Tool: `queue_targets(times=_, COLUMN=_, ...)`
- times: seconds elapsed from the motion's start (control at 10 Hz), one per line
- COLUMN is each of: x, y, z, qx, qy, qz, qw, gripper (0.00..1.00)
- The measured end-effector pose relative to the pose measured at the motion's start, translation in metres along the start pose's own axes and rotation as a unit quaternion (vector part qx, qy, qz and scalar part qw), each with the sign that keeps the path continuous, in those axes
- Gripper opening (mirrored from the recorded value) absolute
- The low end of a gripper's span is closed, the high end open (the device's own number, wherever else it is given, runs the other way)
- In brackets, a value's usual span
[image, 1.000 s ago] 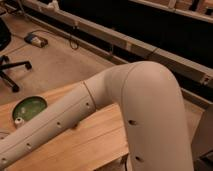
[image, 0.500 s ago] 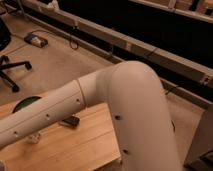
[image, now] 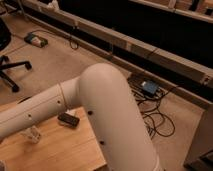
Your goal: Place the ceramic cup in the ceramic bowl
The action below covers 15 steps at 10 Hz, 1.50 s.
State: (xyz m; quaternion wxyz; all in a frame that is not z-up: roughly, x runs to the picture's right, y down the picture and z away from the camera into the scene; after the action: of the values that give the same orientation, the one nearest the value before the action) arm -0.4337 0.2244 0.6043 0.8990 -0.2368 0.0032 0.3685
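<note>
My white arm (image: 95, 105) fills the middle of the camera view and runs off the left edge, so the gripper is out of view. The arm covers the ceramic bowl, and only a dark sliver shows above the arm at the far left. The ceramic cup does not show. On the wooden table (image: 65, 152) a black phone (image: 68, 120) lies just below the arm. A small clear object (image: 32, 134) stands to the phone's left.
The table's right edge (image: 100, 150) drops to carpet. A black office chair (image: 9, 60) stands at the left. Cables (image: 155, 117) and a blue box (image: 149, 88) lie on the floor to the right. A long dark bench (image: 150, 30) runs along the back.
The arm has swung left across the table and now covers the green bowl that showed at the left earlier. The black phone has come fully into view.
</note>
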Motion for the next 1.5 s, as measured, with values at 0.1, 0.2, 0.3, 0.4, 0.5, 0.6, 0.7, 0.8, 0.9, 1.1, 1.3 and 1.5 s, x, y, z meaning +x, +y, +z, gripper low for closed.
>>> queue_targets(times=0.1, x=0.002, y=0.003, z=0.005, qx=-0.001, qy=0.007, qz=0.004, qw=1.0000, gripper=0.80)
queue_targets(times=0.2, x=0.007, y=0.008, z=0.014, qx=-0.009, qy=0.020, qz=0.019, qw=0.9996, gripper=0.80)
queue_targets(times=0.3, x=0.010, y=0.011, z=0.020, qx=-0.014, qy=0.027, qz=0.027, qw=0.9992, gripper=0.80)
queue_targets(times=0.4, x=0.014, y=0.014, z=0.023, qx=-0.019, qy=0.034, qz=0.033, qw=0.9987, gripper=0.80)
queue_targets(times=0.5, x=0.017, y=0.018, z=0.026, qx=-0.025, qy=0.041, qz=0.038, qw=0.9981, gripper=0.80)
queue_targets(times=0.6, x=0.021, y=0.021, z=0.027, qx=-0.031, qy=0.048, qz=0.042, qw=0.9975, gripper=0.80)
queue_targets(times=0.7, x=0.023, y=0.023, z=0.029, qx=-0.035, qy=0.052, qz=0.043, qw=0.9971, gripper=0.80)
queue_targets(times=0.8, x=0.026, y=0.026, z=0.030, qx=-0.039, qy=0.058, qz=0.045, qw=0.9966, gripper=0.80)
queue_targets(times=0.9, x=0.029, y=0.029, z=0.031, qx=-0.042, qy=0.061, qz=0.045, qw=0.9962, gripper=0.80)
queue_targets(times=1.1, x=0.035, y=0.031, z=0.034, qx=-0.045, qy=0.068, qz=0.048, qw=0.9955, gripper=0.80)
queue_targets(times=1.3, x=0.044, y=0.031, z=0.035, qx=-0.047, qy=0.075, qz=0.053, qw=0.9947, gripper=0.80)
queue_targets(times=1.5, x=0.052, y=0.031, z=0.037, qx=-0.048, qy=0.083, qz=0.055, qw=0.9940, gripper=0.80)
